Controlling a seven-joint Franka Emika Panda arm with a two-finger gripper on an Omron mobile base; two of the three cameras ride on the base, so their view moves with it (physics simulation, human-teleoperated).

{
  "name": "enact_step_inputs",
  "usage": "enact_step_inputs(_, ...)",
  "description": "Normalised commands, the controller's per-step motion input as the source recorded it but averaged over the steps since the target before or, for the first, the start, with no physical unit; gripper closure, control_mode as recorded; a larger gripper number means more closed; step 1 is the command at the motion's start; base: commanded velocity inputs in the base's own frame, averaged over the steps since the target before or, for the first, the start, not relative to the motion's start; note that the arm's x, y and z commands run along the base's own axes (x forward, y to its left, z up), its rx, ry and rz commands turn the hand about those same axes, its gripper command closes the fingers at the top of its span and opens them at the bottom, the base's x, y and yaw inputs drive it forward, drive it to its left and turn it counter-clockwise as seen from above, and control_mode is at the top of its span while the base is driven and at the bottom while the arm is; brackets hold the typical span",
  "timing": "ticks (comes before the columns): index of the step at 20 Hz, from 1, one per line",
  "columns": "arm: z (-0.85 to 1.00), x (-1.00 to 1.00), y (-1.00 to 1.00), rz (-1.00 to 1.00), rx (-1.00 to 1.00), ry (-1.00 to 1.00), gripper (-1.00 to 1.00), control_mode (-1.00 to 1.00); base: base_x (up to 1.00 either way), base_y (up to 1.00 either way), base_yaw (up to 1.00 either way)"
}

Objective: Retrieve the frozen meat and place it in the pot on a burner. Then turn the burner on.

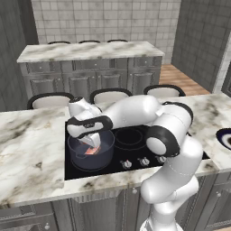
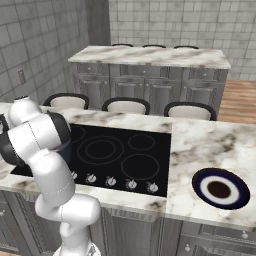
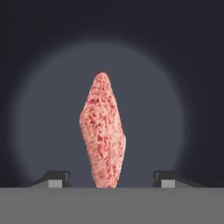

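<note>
Inside the wide dark grey-blue metal pot [image 1: 90,151] on the black cooktop, the flat pinkish-red chunk of frozen meat [image 3: 103,131] lies directly ahead of the two-finger gripper [image 3: 113,178], its long axis running away between spread fingertips that stand clear of it.

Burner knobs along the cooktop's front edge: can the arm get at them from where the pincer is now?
Probably yes. The pincer, open, hangs inside the pot over the frozen meat. The knobs lie bare, with nothing standing before them; it must lift clear of the rim first.
</note>
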Motion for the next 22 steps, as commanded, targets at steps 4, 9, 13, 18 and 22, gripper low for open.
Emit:
enact_step_inputs(4,0.00,0.12,0.00,0.00,0.00,0.00,-1.00,-1.00,0.00,0.00,0.00)
enact_step_inputs(9,0.00,0.01,0.00,0.00,0.00,0.00,-1.00,-1.00,0.00,0.00,0.00)
enact_step_inputs(13,0.46,-0.19,0.00,0.02,0.00,-0.01,-1.00,-1.00,0.00,0.00,0.00)
enact_step_inputs(18,0.79,-0.33,0.00,0.02,-0.06,-0.03,-1.00,-1.00,0.00,0.00,0.00)
enact_step_inputs(22,0.56,-0.54,-0.31,0.03,-0.08,-0.14,-1.00,-1.00,0.00,0.00,0.00)
